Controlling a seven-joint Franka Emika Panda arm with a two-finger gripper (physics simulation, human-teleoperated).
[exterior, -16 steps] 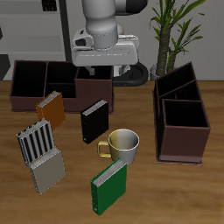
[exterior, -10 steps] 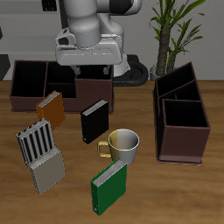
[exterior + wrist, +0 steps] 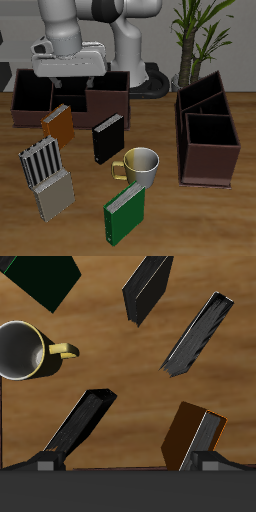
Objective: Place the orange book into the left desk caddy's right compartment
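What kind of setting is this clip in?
Likely a simulated office desk: a wooden table with books such as the orange book, two desk caddies like the left desk caddy, and a mug.

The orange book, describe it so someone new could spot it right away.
Find the broad maroon box at the table's back. The orange book stands just in front of it, beneath the gripper. It is the only orange-brown book; nearby ones are black, grey and green.

A wooden table [image 3: 170, 215] stands before a potted plant [image 3: 196, 30].
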